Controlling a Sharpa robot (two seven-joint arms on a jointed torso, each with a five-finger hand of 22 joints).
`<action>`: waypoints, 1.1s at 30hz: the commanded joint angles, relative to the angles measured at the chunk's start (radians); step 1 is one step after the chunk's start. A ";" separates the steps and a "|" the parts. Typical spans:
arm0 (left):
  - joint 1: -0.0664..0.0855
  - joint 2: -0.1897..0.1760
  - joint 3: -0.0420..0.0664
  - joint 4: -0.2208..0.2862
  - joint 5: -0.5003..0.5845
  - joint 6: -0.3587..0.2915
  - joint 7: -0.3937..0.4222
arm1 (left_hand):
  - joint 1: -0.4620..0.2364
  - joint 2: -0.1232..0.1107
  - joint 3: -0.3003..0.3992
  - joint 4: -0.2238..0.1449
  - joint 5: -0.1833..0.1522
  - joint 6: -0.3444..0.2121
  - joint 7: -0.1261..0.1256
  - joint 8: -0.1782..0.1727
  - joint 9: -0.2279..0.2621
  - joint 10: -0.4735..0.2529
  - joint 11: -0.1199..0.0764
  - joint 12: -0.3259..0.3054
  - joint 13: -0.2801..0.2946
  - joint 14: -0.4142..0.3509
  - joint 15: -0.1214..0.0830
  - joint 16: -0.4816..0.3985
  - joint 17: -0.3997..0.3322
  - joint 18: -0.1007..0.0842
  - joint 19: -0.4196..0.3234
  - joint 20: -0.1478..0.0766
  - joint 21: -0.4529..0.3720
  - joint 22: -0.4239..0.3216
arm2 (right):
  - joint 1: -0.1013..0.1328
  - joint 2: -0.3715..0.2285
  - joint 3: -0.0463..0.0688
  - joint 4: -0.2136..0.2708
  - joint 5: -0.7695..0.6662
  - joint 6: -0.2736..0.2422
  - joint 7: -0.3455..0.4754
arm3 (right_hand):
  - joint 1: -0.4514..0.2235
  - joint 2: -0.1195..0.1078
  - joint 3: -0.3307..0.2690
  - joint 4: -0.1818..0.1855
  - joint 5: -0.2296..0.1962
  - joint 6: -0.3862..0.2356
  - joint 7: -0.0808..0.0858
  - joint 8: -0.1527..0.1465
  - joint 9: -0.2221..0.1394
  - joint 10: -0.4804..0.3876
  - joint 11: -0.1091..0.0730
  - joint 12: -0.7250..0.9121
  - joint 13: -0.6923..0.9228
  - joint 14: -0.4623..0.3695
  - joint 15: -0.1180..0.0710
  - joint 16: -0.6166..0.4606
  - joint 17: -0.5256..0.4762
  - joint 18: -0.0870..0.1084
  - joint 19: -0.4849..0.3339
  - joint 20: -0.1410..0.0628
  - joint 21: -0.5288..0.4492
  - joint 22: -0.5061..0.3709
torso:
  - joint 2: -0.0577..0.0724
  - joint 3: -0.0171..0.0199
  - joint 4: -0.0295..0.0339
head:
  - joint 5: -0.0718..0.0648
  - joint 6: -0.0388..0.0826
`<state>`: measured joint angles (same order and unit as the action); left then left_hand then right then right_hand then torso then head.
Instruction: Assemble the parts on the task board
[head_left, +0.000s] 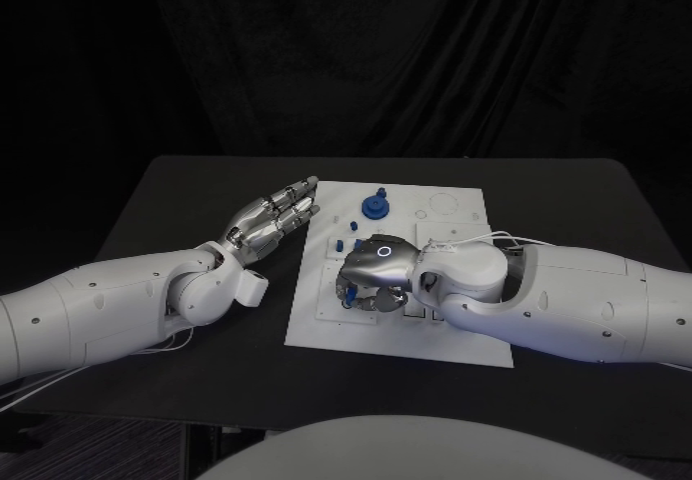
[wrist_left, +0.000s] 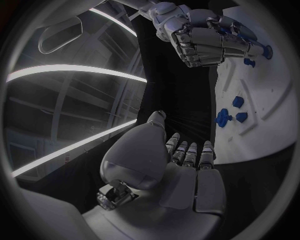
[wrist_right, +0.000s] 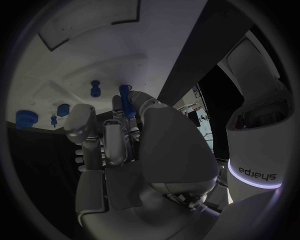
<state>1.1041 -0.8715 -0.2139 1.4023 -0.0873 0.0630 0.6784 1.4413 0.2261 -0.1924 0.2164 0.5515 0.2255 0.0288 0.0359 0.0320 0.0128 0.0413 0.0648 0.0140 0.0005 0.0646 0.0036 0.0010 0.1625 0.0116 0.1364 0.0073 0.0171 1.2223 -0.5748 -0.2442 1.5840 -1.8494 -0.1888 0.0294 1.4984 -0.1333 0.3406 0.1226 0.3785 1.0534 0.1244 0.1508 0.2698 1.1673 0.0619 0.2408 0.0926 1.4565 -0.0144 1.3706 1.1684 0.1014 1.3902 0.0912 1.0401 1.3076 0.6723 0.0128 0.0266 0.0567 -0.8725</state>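
The black worktop (head_left: 173, 190) carries the white task board (head_left: 447, 340) in its middle. The left hand (head_left: 274, 218) hovers over the worktop just beside the board's left edge.

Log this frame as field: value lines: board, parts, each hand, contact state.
board: white task board in the middle of the black table
parts: round blue part stands at the board's far side; small blue parts lie nearer the middle
right hand: over the board, fingers curled round a slim blue part
left hand: above the table beside the board's left edge, fingers straight, holds nothing
contact: left hand touches no part
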 joint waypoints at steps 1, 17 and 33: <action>-0.002 0.003 0.001 -0.001 0.000 0.020 0.048 | 0.011 -0.002 0.001 -0.004 0.005 0.005 0.006 0.004 0.001 0.000 -0.002 0.004 0.001 0.000 0.008 -0.004 -0.001 -0.021 -0.001 0.006 0.001 0.001 | -0.003 0.003 -0.003 -0.008 -0.010 0.030 -0.019 | -0.007 -0.004 0.002 0.001 0.005 -0.009 -0.001 -0.007 0.000 0.008 -0.002 -0.007 0.001 -0.007 0.000 -0.007 -0.004 -0.003 -0.009 -0.001 -0.006 0.134 | 0.000 -0.0010 0.0005 | 0.000 0.000; -0.003 0.006 0.001 -0.007 0.000 0.028 0.041 | 0.013 0.000 0.005 -0.009 0.006 0.028 0.023 0.010 0.005 0.000 -0.001 0.007 0.001 0.000 0.013 -0.004 -0.001 -0.023 -0.001 0.010 0.002 0.001 | -0.017 0.023 -0.003 -0.030 -0.010 -0.007 -0.006 | -0.014 -0.002 0.003 0.007 0.005 -0.011 -0.002 -0.011 0.002 0.012 -0.004 -0.010 0.003 -0.012 0.000 -0.014 -0.016 -0.001 -0.015 0.000 -0.015 0.131 | 0.001 -0.0005 0.0003 | 0.005 0.000; -0.004 0.009 0.001 -0.010 0.000 0.035 0.033 | 0.015 0.002 0.010 -0.013 0.007 0.065 0.039 0.024 0.010 0.000 0.001 0.007 0.001 0.000 0.019 -0.004 -0.001 -0.025 0.000 0.014 0.002 0.001 | -0.019 0.022 -0.003 -0.028 -0.010 -0.001 -0.006 | -0.015 -0.005 0.003 0.007 0.004 -0.011 -0.002 -0.013 0.004 0.015 -0.005 -0.010 0.006 -0.016 -0.001 -0.021 -0.026 0.000 -0.018 -0.001 -0.018 0.131 | 0.001 0.0002 0.0001 | 0.005 0.000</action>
<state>1.1023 -0.8646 -0.2139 1.3913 -0.0873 0.0805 0.6784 1.4490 0.2259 -0.1842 0.2082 0.5553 0.2843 0.0697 0.0553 0.0406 0.0128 0.0413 0.0686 0.0139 0.0004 0.0788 0.0036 0.0015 0.1463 0.0114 0.1434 0.0073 0.0177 1.2106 -0.5522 -0.2430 1.5568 -1.8495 -0.2060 0.0326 1.4931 -0.1386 0.3434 0.1257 0.3778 1.0460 0.1242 0.1403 0.2720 1.1792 0.0570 0.2353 0.0971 1.4471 -0.0164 1.3527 1.1439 0.1015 1.3794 0.0876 1.0281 1.3073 0.6733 0.0127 0.0277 0.0607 -0.8725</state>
